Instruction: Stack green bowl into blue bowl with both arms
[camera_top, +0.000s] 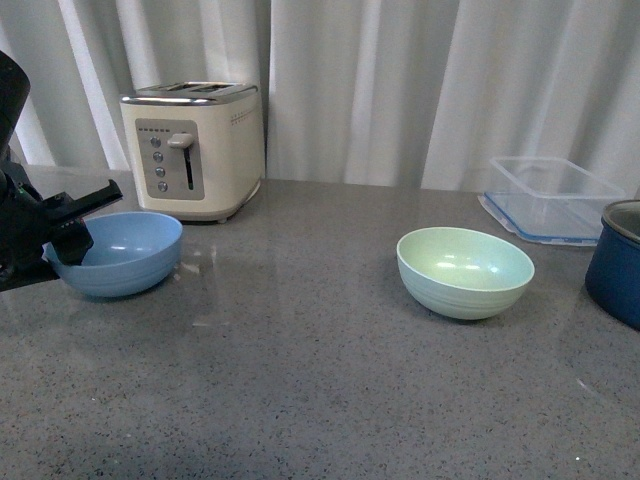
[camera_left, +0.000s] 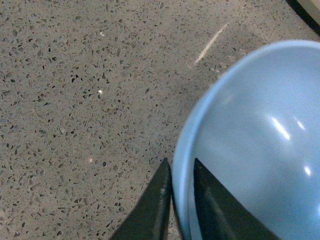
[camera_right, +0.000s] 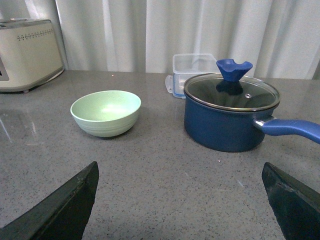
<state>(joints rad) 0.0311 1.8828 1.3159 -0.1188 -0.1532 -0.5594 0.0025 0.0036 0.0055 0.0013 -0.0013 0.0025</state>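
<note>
Evidently my left claw (camera_left: 180, 164) was narrow, pinching the blue bowl (camera_top: 120, 255) by its rim, one finger inside and one outside, probably to steady it as receiver. It sat on the bench (camera_top: 300, 380) by the toaster (camera_top: 195, 150). My right claw (camera_right: 180, 167) gaped wide and empty, facing the green bowl (camera_right: 106, 112), well apart.

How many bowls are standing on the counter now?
2. The blue bowl stands at the left, beside the toaster, its rim gripped by the left hand. The green bowl stands alone further right, near the dark blue pot. None seems hidden.
</note>
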